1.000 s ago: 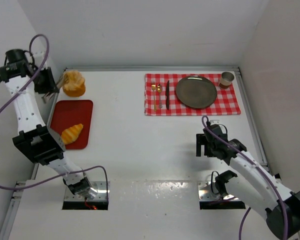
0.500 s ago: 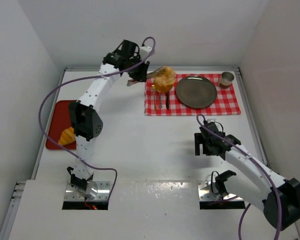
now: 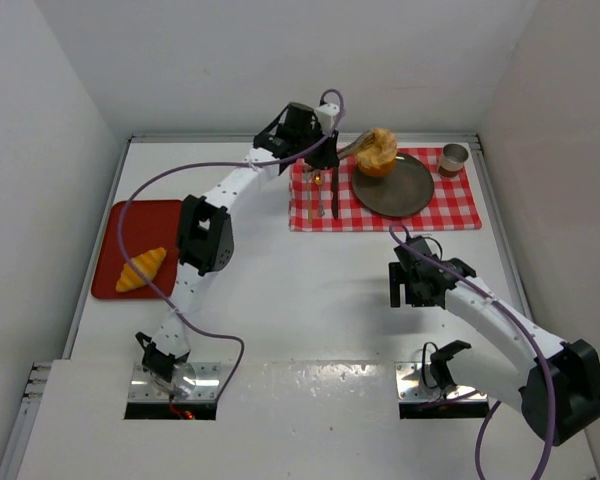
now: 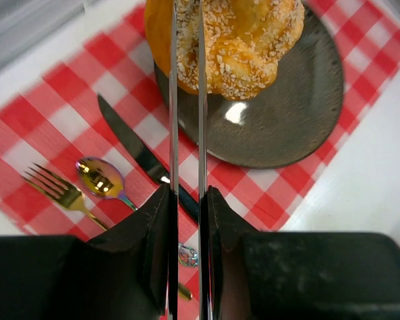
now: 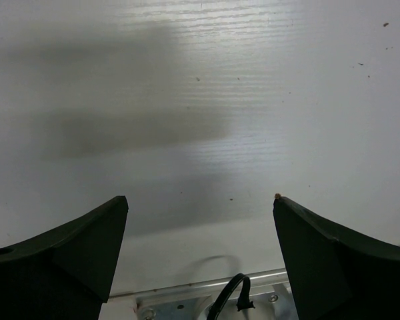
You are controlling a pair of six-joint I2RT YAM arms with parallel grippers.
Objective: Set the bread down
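Left fingers (image 3: 352,147): pinching the bun (image 4: 240,40). The two thin blades stand close together with a strip of seeded crust between them. My left arm reaches across to the far side of the counter (image 3: 280,280).

Bun: golden-orange, ruffled, speckled with seeds. It is over the far-left part of the plate (image 3: 410,195) and overlaps the rim there. I cannot tell whether its base touches the plate or hangs just above it.

Plate: dark and round. It lies on a red-and-white checked cloth (image 3: 460,210) at the far right of the counter. The part not covered by the bun is bare, with one bright glint on it in the left wrist view.

Cutlery lies on the cloth, left of the plate. The knife (image 4: 130,143) is just beside the rim, then comes the spoon (image 4: 100,180), then the fork (image 4: 57,190) outermost. All three lie flat.

Cup (image 3: 454,158): upright at the far-right corner of the cloth, near the plate but apart from it.

Croissant (image 3: 142,270): lies on the red tray (image 3: 130,225) at the left edge of the counter, in the tray's near half. It is well apart from the cloth and from both arms.

Right fingers (image 3: 410,292): spread wide, nothing between them. They are over bare counter on the near side of the cloth, apart from it. The right wrist view shows white surface, soft shadow and, at the bottom edge, a metal bracket with a black cable.
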